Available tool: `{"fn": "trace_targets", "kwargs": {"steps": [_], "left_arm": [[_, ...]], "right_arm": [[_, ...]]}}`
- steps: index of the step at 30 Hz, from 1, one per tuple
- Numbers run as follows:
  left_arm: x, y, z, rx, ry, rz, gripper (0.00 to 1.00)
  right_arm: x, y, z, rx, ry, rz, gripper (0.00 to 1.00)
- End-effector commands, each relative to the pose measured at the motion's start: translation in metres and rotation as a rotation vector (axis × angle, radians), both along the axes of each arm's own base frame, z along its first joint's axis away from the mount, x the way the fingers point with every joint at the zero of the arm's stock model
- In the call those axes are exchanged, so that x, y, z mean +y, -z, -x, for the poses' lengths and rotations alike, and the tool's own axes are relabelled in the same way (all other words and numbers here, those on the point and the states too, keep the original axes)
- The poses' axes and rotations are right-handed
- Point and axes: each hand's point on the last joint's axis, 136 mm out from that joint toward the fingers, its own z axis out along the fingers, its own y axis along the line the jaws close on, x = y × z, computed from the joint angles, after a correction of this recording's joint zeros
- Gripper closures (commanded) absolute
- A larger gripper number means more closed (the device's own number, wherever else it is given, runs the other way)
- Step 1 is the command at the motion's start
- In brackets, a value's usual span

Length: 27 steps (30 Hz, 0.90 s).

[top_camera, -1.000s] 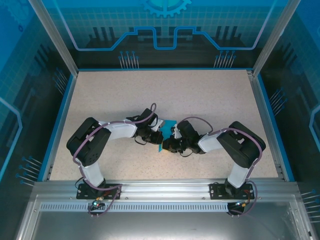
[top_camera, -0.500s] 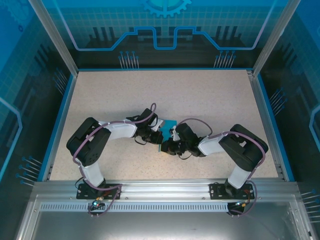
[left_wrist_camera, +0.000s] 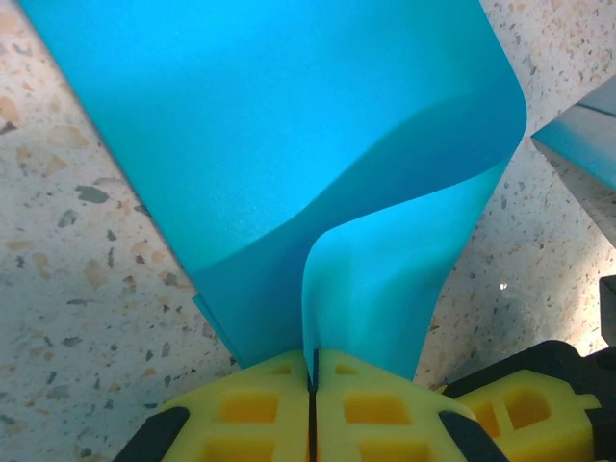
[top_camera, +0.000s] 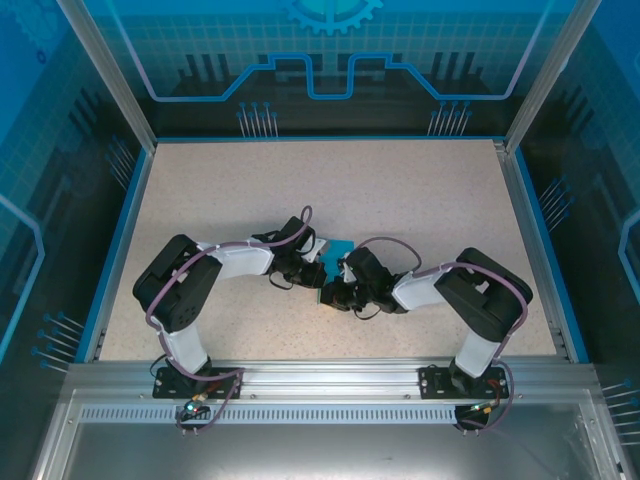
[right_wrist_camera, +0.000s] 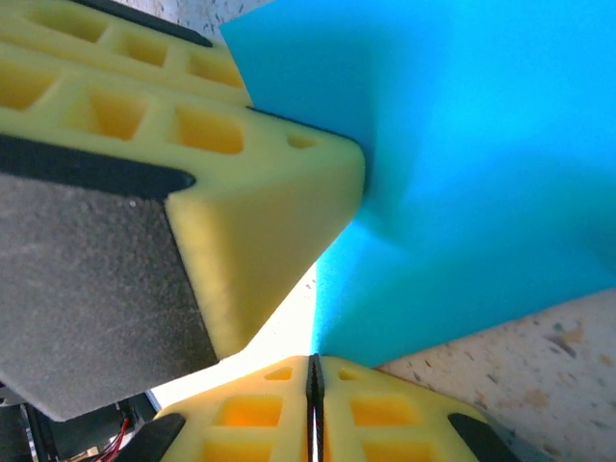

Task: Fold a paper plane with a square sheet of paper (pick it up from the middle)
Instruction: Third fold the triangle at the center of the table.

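Right gripper (top_camera: 333, 291) has scooted a tiny bit toward the bottom of the top view compared with a second ago, crowding in closer on the square sheet of paper (top_camera: 336, 249). The left gripper (top_camera: 311, 271) looks like it hasn't budged, and the paper sits in the same spot too. That spot is just below the centre of the speckled table (top_camera: 420, 200), sandwiched between the two grippers, which nearly meet nose to nose. Up close on the left wrist cam, the yellow jaws are pressed together on the paper's near edge, and the teal sheet bows up out of them with one flap curling over. On the right wrist cam, same deal: jaws clamped tight on the paper, with a chunky yellow finger (right_wrist_camera: 260, 202) of the left gripper right beside them, touching the sheet.
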Motion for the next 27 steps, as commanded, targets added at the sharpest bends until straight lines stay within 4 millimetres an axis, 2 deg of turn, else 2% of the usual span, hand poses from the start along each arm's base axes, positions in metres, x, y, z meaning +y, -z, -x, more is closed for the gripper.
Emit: {"fn": "trace_targets", "kwargs": {"steps": [1,4,8,14,21,24,27], "left_arm": [[0.018,0.029,0.012,0.063,-0.019,-0.075,0.92],[0.018,0.029,0.011,0.063,-0.018,-0.074,0.92],[0.018,0.030,0.012,0.066,-0.016,-0.074,0.92],[0.017,0.029,0.012,0.067,-0.017,-0.070,0.92],[0.018,0.029,0.012,0.066,-0.018,-0.070,0.92],[0.018,0.030,0.012,0.069,-0.016,-0.070,0.92],[0.018,0.029,0.013,0.067,-0.016,-0.071,0.92]], "right_arm": [[0.001,-0.009,0.001,-0.013,0.007,0.010,0.89],[0.007,-0.021,0.000,-0.035,0.015,-0.030,0.89],[0.014,-0.025,-0.001,-0.043,0.010,-0.041,0.89],[0.021,-0.005,0.001,0.006,0.014,-0.008,0.89],[0.000,0.025,0.010,0.073,0.059,0.133,0.89],[0.000,0.028,0.012,0.085,0.057,0.123,0.89],[0.002,0.015,0.007,0.057,0.063,0.086,0.88]]}}
